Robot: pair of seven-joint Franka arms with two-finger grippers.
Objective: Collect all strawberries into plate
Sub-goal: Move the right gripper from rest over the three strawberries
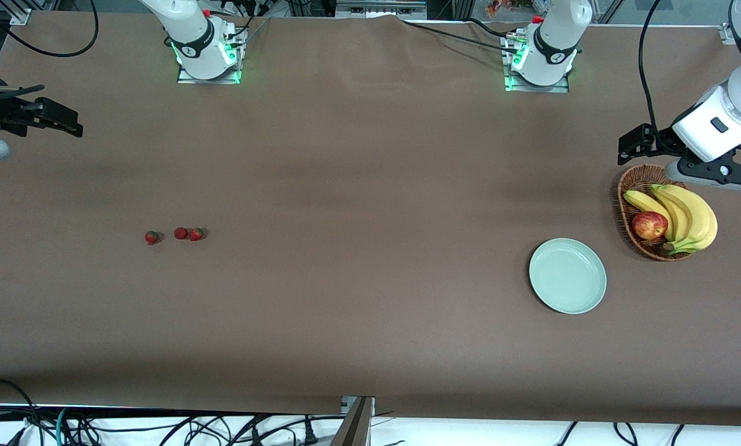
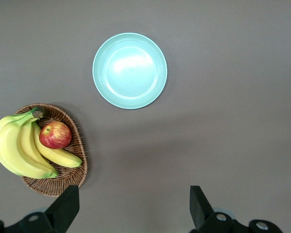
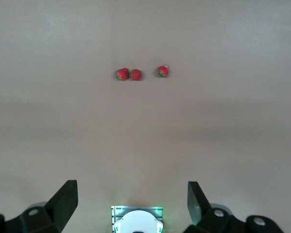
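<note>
Strawberries (image 1: 181,234): three tiny red berries, green-capped, on bare table (image 1: 358,297).

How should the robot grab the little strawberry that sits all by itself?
Probably from straight above, fingers closing across the red body of the lone strawberry. It lies apart from the touching pair, so both sides are free. The open right gripper is at that end of the table.

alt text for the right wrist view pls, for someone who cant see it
Three small red strawberries lie in a short row on the bare brown table, two touching and one slightly apart. The right gripper hangs open above the table, holding nothing.
</note>
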